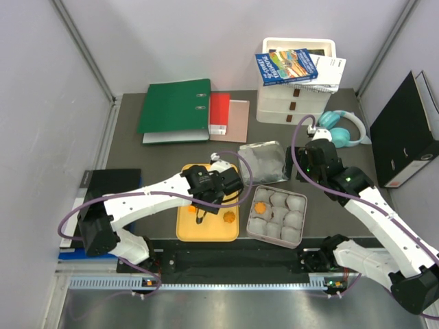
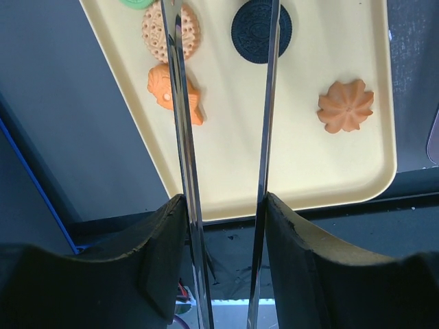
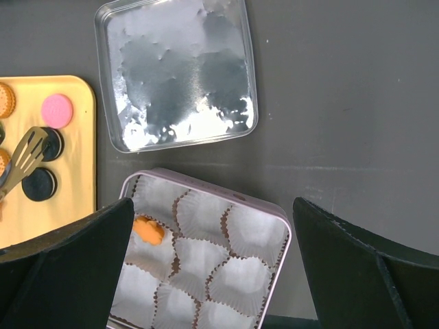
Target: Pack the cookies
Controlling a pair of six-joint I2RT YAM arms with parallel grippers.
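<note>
The cookies lie on a yellow tray. The left wrist view shows a round tan one, an orange fish-shaped one, a black one and an orange flower. The right wrist view shows a pink one and two black ones. One orange cookie sits in a paper cup of the open tin. My left gripper is shut on metal tongs, whose arms are apart and empty over the tray. My right gripper is open and empty above the tin.
The tin's clear lid lies behind the tin. A green binder, a red book, white drawers, blue headphones and a black binder stand at the back and right.
</note>
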